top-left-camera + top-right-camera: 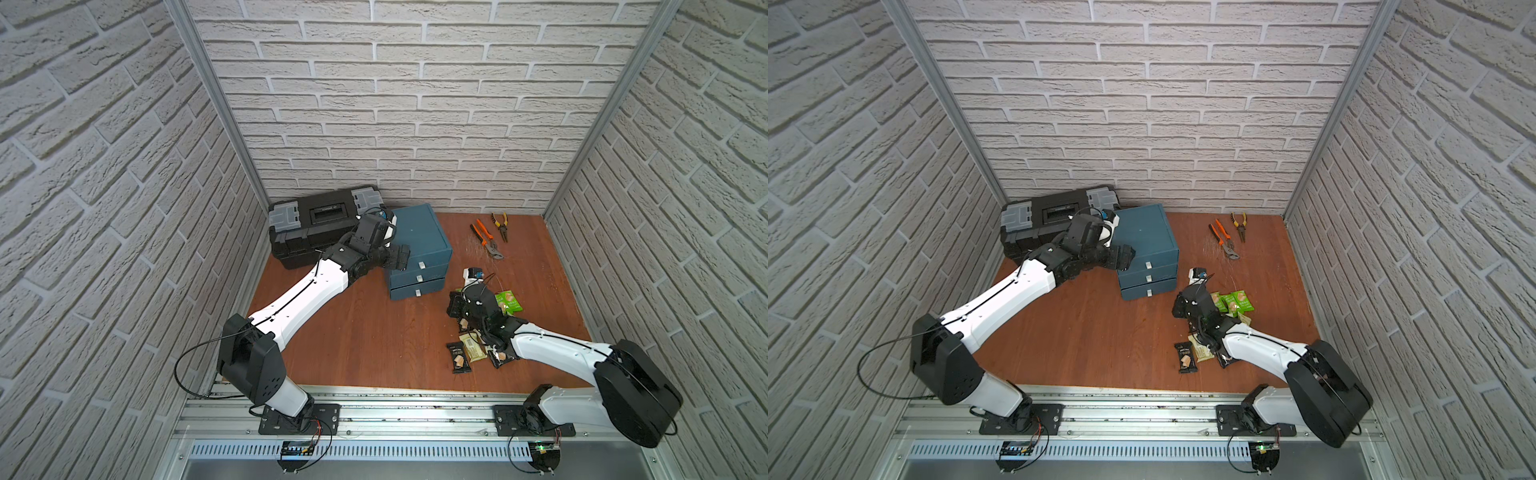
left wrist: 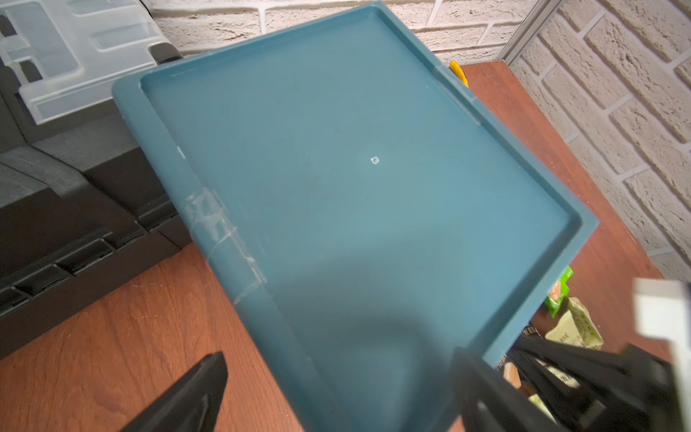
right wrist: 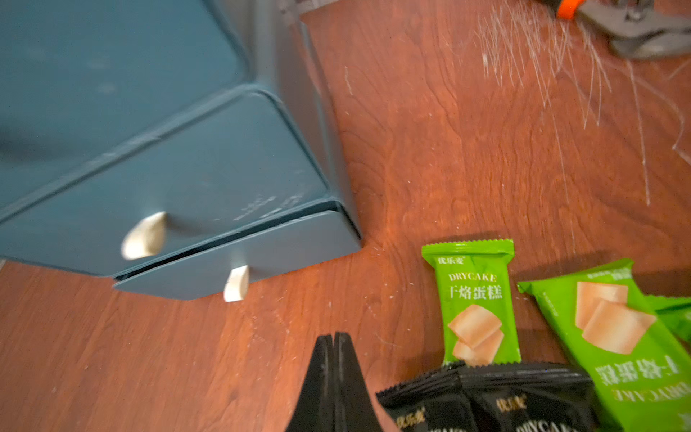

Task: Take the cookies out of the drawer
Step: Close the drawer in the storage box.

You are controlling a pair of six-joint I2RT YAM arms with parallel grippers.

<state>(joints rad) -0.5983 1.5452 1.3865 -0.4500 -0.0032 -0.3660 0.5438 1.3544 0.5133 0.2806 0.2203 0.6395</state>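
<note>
Cookies (image 1: pixel 459 358) were seen scattered on the table (image 1: pixel 353 332) nearest the rail, with black and pale packets foremost and green ones (image 3: pixel 473 299) just behind, all outside the cabinet (image 1: pixel 419 239). Among them the right gripper (image 3: pixel 332 342) was held low, its jaws pressed together on nothing. Beyond, the three drawers were shown pushed in, the bottom drawer (image 3: pixel 280 254) standing slightly proud. Their insides were hidden, so it could not be told whether any packet was left within. The left gripper (image 2: pixel 340 357) was held over the cabinet's top with jaws apart; contact could not be told. A toolbox (image 1: pixel 316 228) and pliers (image 1: pixel 486 241) lay farthest. The removal was judged largely done, with only a check of the drawers left.
</note>
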